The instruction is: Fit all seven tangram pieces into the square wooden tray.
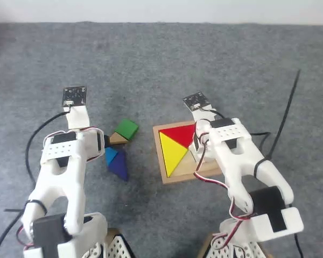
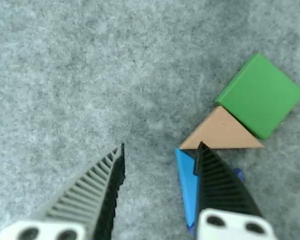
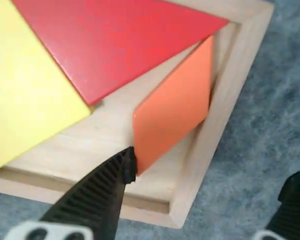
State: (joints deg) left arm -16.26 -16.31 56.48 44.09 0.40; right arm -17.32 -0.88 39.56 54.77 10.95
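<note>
Three pieces down in the square wooden tray [image 1: 189, 177], right of centre in the high view: red triangle [image 1: 178, 133] along the upper edge, yellow triangle [image 1: 170, 153] against the left wall, orange parallelogram [image 3: 175, 107] pressed to the red one's edge and close to a tray wall. Bare wood showing across the tray's lower part.

Four to go, bunched on the worktop [image 1: 151, 70] just left of the tray: green square [image 2: 260, 95], tan triangle [image 2: 221, 132] touching its edge, light blue triangle [image 2: 186, 185] below that, dark blue piece [image 1: 119, 167] hard against it at the bottom of the group.

Left tool [image 2: 161, 147] part open, holding nothing, low at the cluster's left side and by far the nearer to the loose pieces. One jaw tip right over the light blue triangle, at the spot where it meets the tan corner; the other jaw off over bare worktop. Long edge of that blue triangle roughly in line with the jaw above it. So, under a jaw, not between the two: probably needs a sidestep toward the cluster before any squeeze.

Right tool [image 3: 212, 172] wide, and empty too, straddling the tray wall: one jaw tip touching the orange parallelogram's corner inside, the other out over the worktop.
</note>
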